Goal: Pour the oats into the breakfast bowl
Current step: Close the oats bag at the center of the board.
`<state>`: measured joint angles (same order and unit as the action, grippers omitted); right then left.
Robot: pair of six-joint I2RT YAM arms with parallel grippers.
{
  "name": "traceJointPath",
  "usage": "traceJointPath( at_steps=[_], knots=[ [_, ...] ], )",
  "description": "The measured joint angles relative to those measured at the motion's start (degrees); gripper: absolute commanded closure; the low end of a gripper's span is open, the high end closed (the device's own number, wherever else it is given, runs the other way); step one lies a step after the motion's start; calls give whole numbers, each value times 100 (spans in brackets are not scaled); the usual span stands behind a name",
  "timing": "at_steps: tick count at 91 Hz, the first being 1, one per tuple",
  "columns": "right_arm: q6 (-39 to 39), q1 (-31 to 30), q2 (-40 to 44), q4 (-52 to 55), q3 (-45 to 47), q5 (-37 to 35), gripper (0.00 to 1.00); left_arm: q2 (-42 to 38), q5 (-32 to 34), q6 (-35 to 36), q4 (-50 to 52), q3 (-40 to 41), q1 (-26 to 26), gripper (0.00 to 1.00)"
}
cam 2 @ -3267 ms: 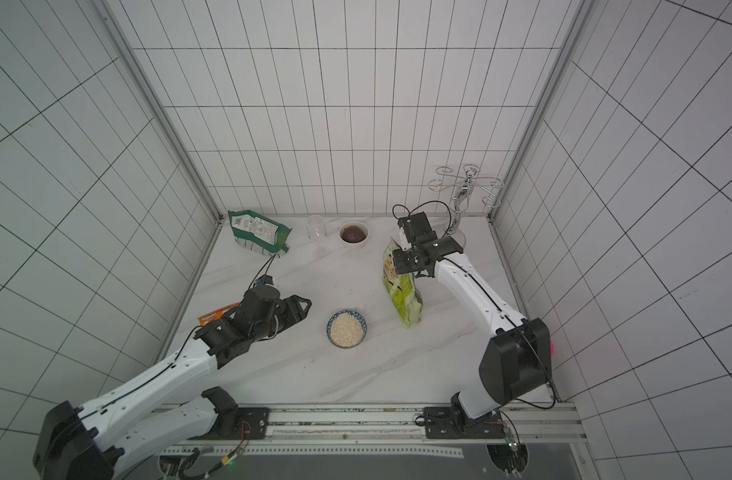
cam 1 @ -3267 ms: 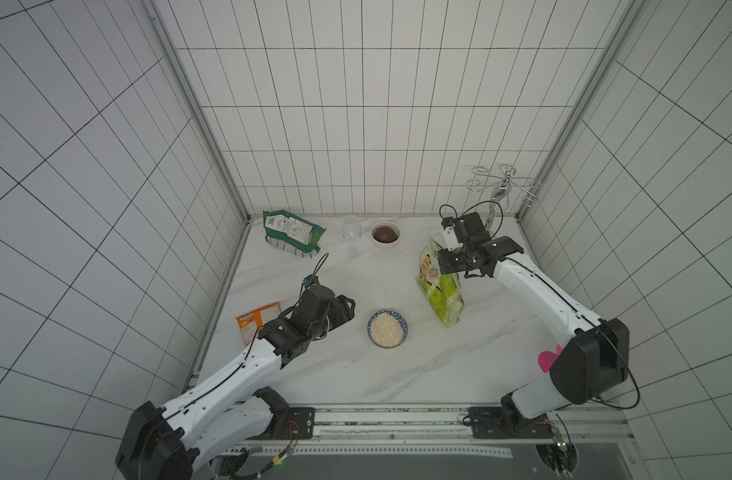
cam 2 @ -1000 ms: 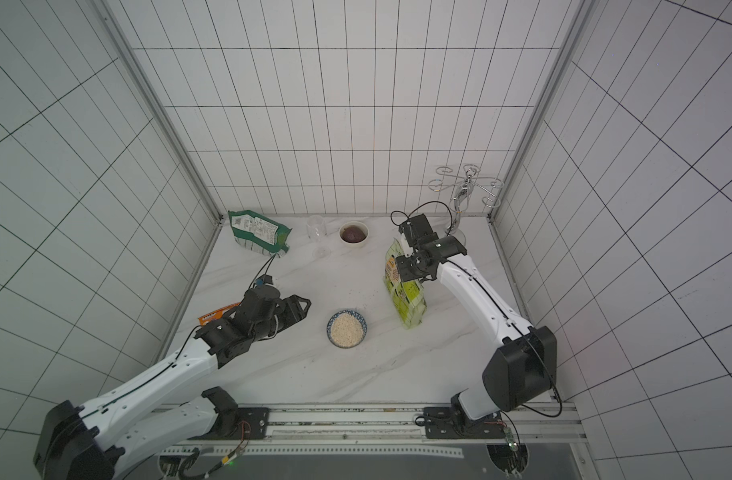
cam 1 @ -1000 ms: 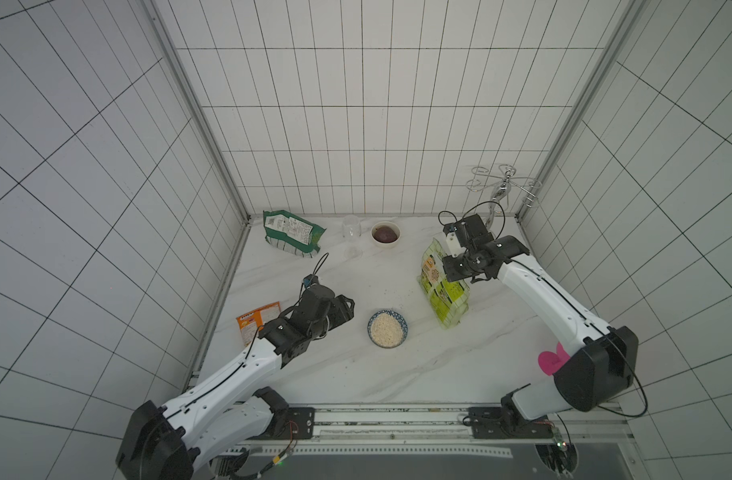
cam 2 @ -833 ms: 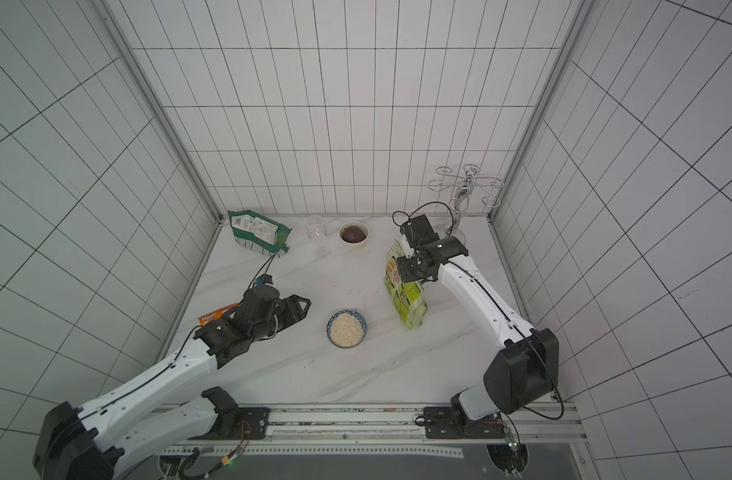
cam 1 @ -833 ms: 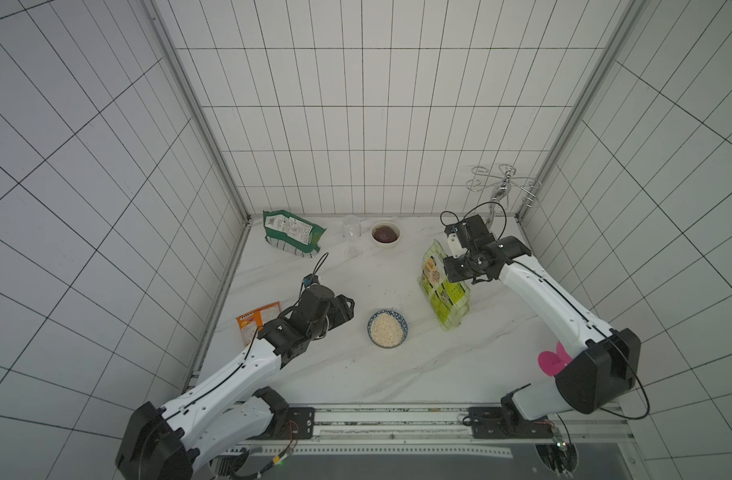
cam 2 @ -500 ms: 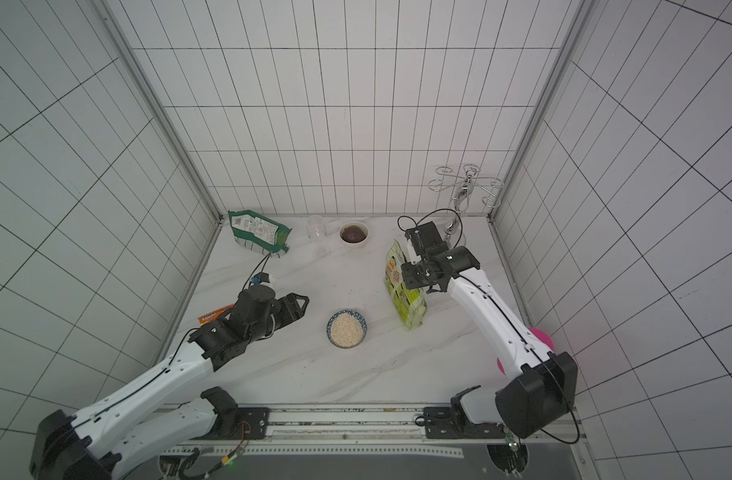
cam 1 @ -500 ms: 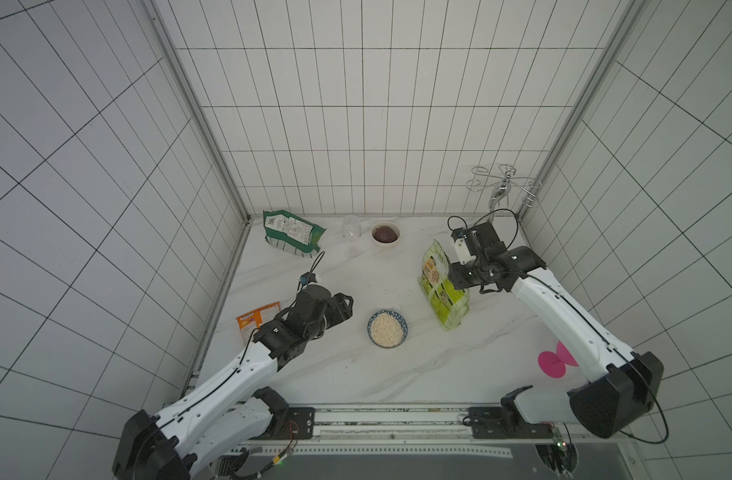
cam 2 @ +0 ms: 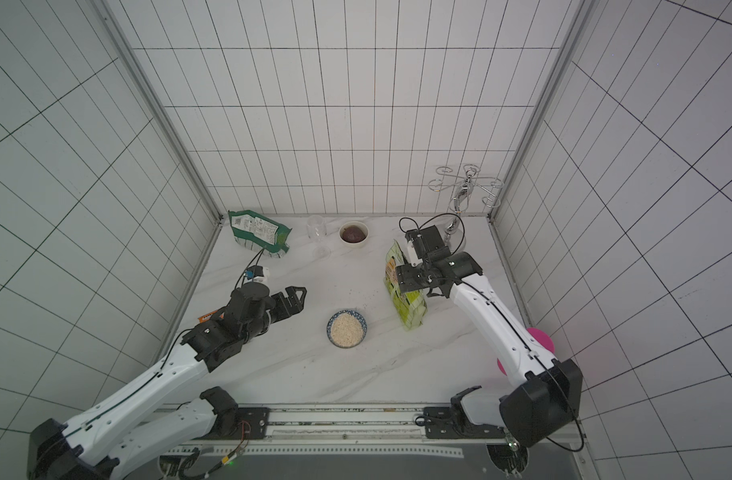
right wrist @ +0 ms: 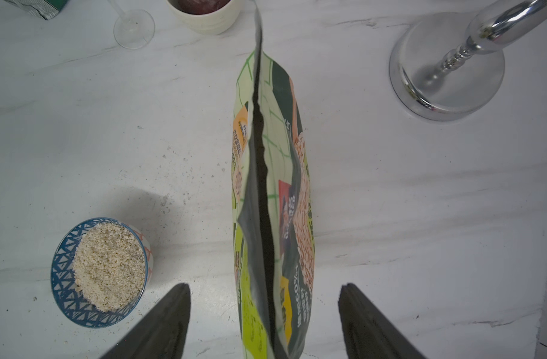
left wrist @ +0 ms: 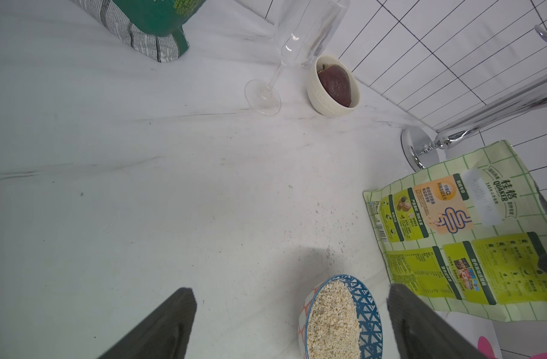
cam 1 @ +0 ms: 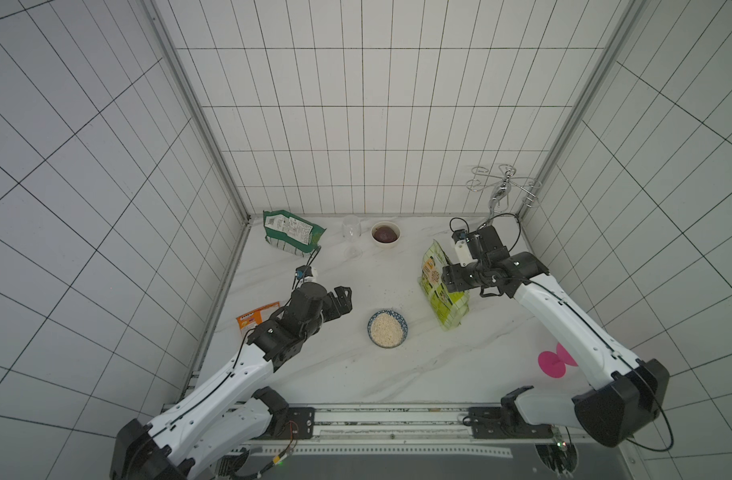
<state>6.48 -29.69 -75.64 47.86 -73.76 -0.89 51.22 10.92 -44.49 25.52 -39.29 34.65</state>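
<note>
A blue inside with a white triangle mesh is seen on the breakfast bowl (right wrist: 64,289), with the outside white and lined in orange. The oats (right wrist: 109,265) in it are pale beige. The pouch (left wrist: 452,236) is printed lime green and white with a green grid, orange panels and dark green bars. A white label is carried by the dark green bag (cam 1: 297,239). The small bowl (left wrist: 321,99) is cream, with dark purple-brown inside. An orange packet (cam 1: 254,320), a pink object (cam 1: 553,363) and a chrome stand (right wrist: 446,68) are visible. The worktop (cam 1: 356,374) is white marble veined in grey. The walls (cam 1: 356,124) are tiled white with dark grout lines.
</note>
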Motion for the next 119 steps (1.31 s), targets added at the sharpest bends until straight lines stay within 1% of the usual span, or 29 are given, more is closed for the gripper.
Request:
traceJointPath(
  at_steps=[14, 17, 21, 23, 24, 25, 26, 27, 28, 29, 39, 54, 55, 56, 60, 61, 63, 66, 71, 76, 77, 80, 81, 107, 109, 112, 114, 116, 119],
  knots=[
    [-33, 87, -299, -138, -162, 52, 28, -138, 90, 90, 0, -2, 0, 1],
    [-37, 125, -455, -155, -249, 76, 30, -160, 96, 98, 2, -2, 0, 1],
    [-52, 168, -667, -179, -374, 96, 37, -186, 111, 103, 4, -2, 0, 1],
    [-68, 192, -793, -203, -448, 111, 46, -197, 116, 105, 9, -2, 0, 1],
    [-74, 201, -846, -212, -476, 116, 54, -201, 118, 105, 11, -2, 0, 1],
    [-83, 205, -903, -223, -503, 120, 65, -210, 122, 105, 15, -2, 0, 1],
    [-122, 212, -946, -229, -533, 129, 81, -214, 127, 105, 17, -2, 0, 1],
    [-87, 221, -992, -232, -560, 129, 92, -221, 131, 105, 22, -2, 0, 1],
    [-101, 232, -1040, -243, -584, 138, 98, -227, 133, 105, 26, -2, 0, 1],
    [-131, 236, -1099, -247, -621, 146, 100, -234, 136, 105, 31, -2, 0, 1],
    [-164, 269, -1436, -284, -841, 157, 100, -304, 177, 109, 72, -2, 0, 1],
    [-160, 275, -1456, -330, -844, 199, 100, -439, 271, 160, 144, -2, -2, 1],
    [-160, 278, -1456, -328, -841, 208, 98, -450, 278, 164, 144, -2, -2, 1],
    [-160, 282, -1456, -326, -841, 216, 94, -459, 284, 166, 144, -2, -2, 1],
    [-157, 302, -1458, -328, -844, 260, 69, -498, 302, 173, 149, -2, -9, 1],
    [-146, 308, -1458, -328, -844, 264, 64, -505, 304, 175, 146, -2, -11, 1],
    [-144, 315, -1462, -332, -844, 275, 60, -522, 308, 181, 146, -2, -11, 1],
    [-146, 337, -1473, -354, -844, 282, 58, -544, 317, 190, 146, -2, -17, 1],
    [-166, 350, -1521, -369, -868, 284, 60, -566, 330, 197, 146, -2, -17, 1],
    [-179, 350, -1617, -376, -944, 282, 68, -575, 348, 205, 146, -2, -22, 1],
    [-175, 350, -1637, -387, -960, 282, 72, -575, 348, 208, 146, -2, -22, 1],
    [-216, 350, -1707, -407, -1012, 282, 95, -573, 356, 208, 146, -2, -22, 2],
    [-197, 350, -1725, -413, -1027, 282, 99, -573, 358, 210, 146, -2, -22, 1],
    [-223, 350, -1862, -461, -1143, 332, 100, -560, 374, 243, 131, -2, -28, 1],
    [-223, 350, -1862, -457, -1143, 341, 93, -555, 374, 247, 131, -2, -33, 1],
    [-221, 350, -1862, -431, -1150, 348, 76, -551, 372, 251, 131, -2, -42, 1],
    [-195, 350, -1858, -411, -1154, 350, 67, -551, 372, 256, 131, -2, -48, 1],
    [-205, 350, -1849, -402, -1154, 350, 62, -551, 372, 256, 131, -2, -57, 1],
    [-197, 350, -1818, -372, -1152, 348, 61, -551, 372, 258, 131, -2, -70, 1]
  ],
)
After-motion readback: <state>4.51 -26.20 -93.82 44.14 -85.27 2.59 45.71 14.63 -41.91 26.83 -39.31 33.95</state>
